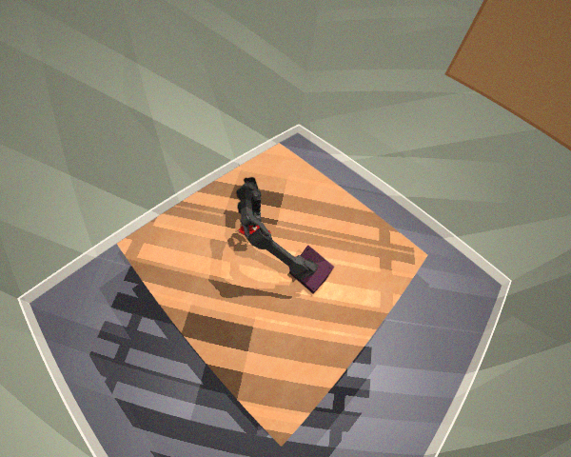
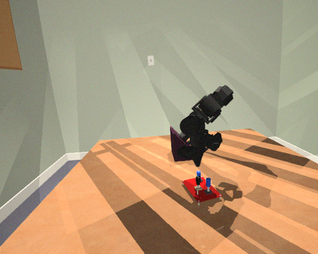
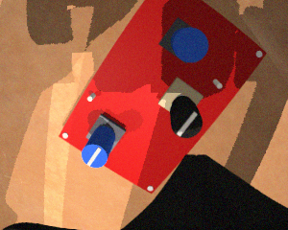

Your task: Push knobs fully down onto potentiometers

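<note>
The red board (image 1: 250, 229) (image 2: 191, 184) (image 3: 125, 57) stands on short legs. A blue knob with a white line (image 2: 198, 173) (image 3: 101, 141) is at its rear in the exterior view; no bare shaft shows under it in the wrist view. A black knob (image 2: 197, 180) (image 3: 185, 115) stands over a beige potentiometer (image 2: 197, 188) (image 3: 169, 102), with pale shaft showing between. Another blue knob (image 2: 208, 182) (image 3: 190, 45) stands above a dark potentiometer, pale shaft visible below it. My gripper (image 2: 197, 165) (image 3: 194, 165) is shut and empty, above the rear blue knob, touching no knob.
The arm rises from a dark purple base plate (image 1: 324, 267) (image 2: 177, 147) behind the board in the exterior view. Small pale parts (image 3: 217, 83) (image 3: 90, 98) sit on the board between the knobs and its edges. Striped shadows cross the wooden table (image 1: 281, 407) (image 2: 98, 207).
</note>
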Motion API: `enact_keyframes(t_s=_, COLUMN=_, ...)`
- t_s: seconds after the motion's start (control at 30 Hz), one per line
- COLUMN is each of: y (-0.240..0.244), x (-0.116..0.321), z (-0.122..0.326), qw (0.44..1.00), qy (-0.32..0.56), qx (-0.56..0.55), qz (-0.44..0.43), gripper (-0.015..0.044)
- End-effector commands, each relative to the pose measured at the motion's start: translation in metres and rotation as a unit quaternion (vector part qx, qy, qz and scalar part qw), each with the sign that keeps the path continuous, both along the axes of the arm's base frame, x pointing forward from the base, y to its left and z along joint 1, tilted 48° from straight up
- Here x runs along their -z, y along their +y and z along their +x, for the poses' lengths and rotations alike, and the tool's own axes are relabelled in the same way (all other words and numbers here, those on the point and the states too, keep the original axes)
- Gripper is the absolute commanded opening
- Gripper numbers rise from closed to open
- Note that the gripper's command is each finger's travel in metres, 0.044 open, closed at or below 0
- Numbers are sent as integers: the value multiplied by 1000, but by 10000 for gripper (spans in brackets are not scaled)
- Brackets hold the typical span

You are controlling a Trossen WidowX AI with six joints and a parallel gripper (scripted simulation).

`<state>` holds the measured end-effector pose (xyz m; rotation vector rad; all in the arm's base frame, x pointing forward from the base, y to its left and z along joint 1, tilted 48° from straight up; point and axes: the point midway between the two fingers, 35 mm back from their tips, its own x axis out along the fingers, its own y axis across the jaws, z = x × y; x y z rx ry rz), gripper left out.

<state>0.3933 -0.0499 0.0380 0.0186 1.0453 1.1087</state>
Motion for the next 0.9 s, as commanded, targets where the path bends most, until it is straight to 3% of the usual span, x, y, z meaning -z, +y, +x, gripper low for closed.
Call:
enact_keyframes(t_s=0.0, y=12, x=12, z=2, qw=1000, qy=-4, qx=-5, qz=2, gripper=0)
enact_keyframes(t_s=0.87, y=29, x=27, z=3, qw=1000, qy=-5, qx=-6, qz=3, gripper=0)
